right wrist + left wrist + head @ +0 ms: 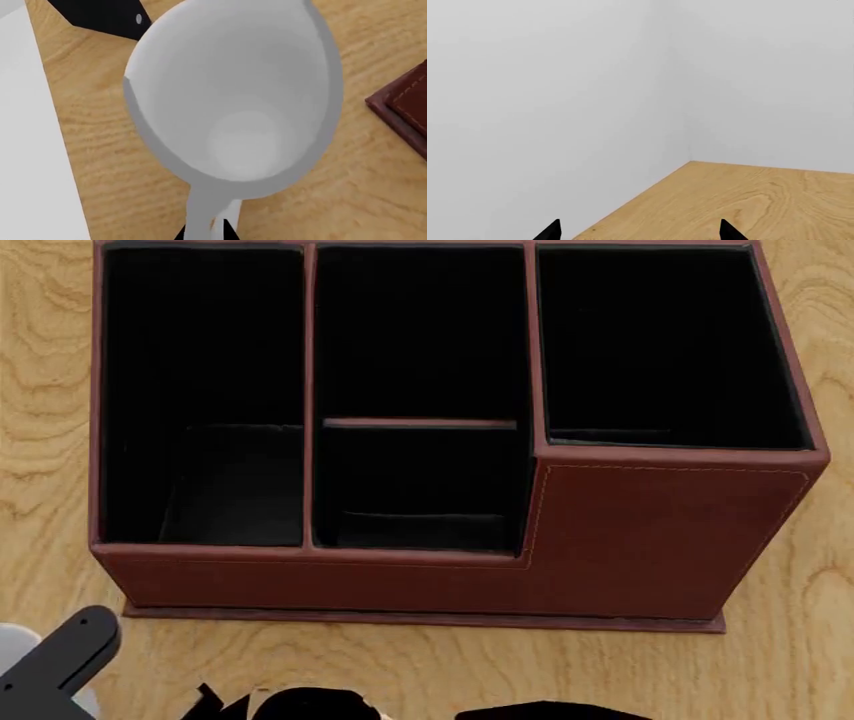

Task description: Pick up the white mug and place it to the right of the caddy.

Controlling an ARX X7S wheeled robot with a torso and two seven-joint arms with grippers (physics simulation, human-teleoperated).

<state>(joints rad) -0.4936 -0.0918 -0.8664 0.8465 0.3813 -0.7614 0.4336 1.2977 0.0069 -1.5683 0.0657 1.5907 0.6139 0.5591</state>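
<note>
The white mug [233, 95] fills the right wrist view, seen from above into its glossy inside. My right gripper [204, 231] is shut on the mug's handle [200, 210], with one dark fingertip on each side. A corner of the reddish-brown caddy [403, 107] shows beside the mug, apart from it. Whether the mug rests on the wooden table [100, 165] I cannot tell. The caddy [641, 530], with its black-lined compartments, takes up most of the head view; part of the mug shows there, at the lower left edge. My left gripper [640, 231] is open and holds nothing, over a table corner.
A white wall [547, 100] meets the wooden table's edge [640, 200] in the left wrist view. A flat white surface [27, 130] and a black part [100, 15] lie next to the mug. A grey and black arm link [60, 655] shows near the caddy's front.
</note>
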